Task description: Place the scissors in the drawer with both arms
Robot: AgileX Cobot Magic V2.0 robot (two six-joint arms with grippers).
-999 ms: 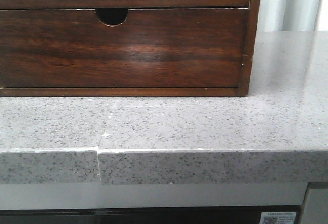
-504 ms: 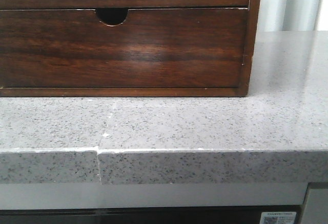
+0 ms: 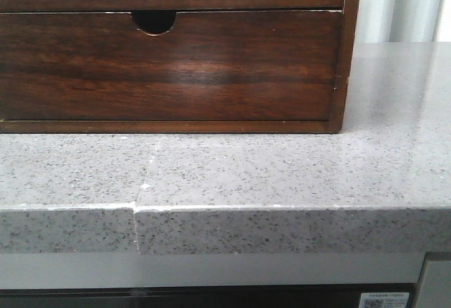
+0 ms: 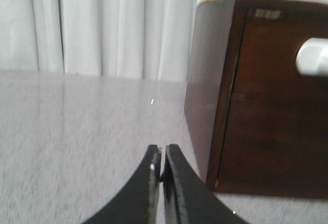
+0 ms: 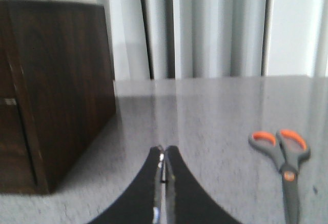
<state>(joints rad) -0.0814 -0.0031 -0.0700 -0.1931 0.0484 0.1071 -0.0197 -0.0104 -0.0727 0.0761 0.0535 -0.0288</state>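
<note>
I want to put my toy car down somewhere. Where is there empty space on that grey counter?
The speckled grey stone counter is bare between its front edge and the dark reddish-brown wooden drawer. Right of the wooden box it is open too, except where the grey scissors with orange handle loops lie.

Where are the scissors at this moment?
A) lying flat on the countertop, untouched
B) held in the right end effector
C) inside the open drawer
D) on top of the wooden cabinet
A: the right wrist view shows the scissors lying on the countertop, apart from the shut right end effector; the drawer is closed.
</note>
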